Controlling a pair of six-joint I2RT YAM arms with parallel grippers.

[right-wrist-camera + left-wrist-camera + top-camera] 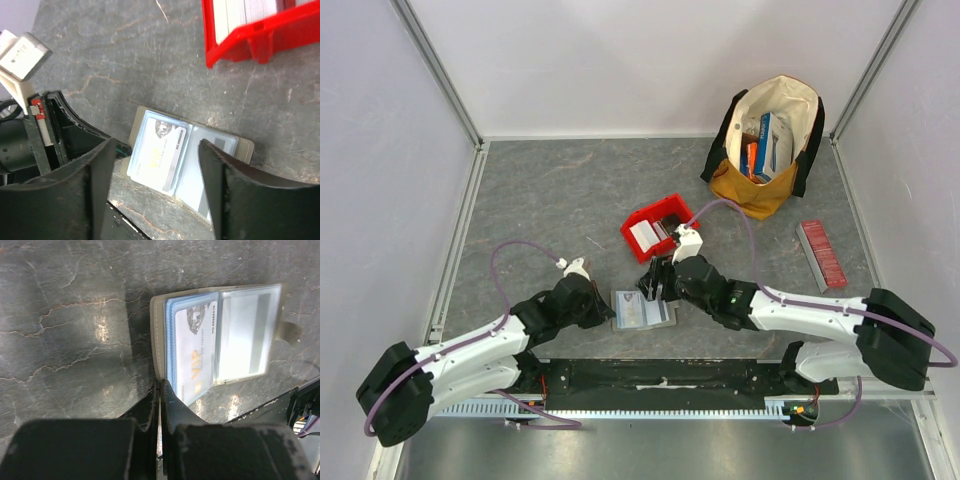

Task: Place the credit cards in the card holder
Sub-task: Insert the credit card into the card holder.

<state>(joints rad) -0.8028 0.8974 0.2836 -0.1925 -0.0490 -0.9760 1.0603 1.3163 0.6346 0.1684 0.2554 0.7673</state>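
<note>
The grey-olive card holder lies open on the table between both arms, its clear sleeves up. A white credit card printed "VIP" lies in the left stack of sleeves; its near end lies within the cover's edge. More white credit cards stand in the red bin. My left gripper is shut, with its tips on the holder's near left corner. My right gripper hangs open just above the holder, with nothing between its fingers.
The red bin sits just beyond the card holder. A tan and black bag with colourful boxes stands at the back right. A long red ribbed box lies at the right. Walls enclose the table on three sides.
</note>
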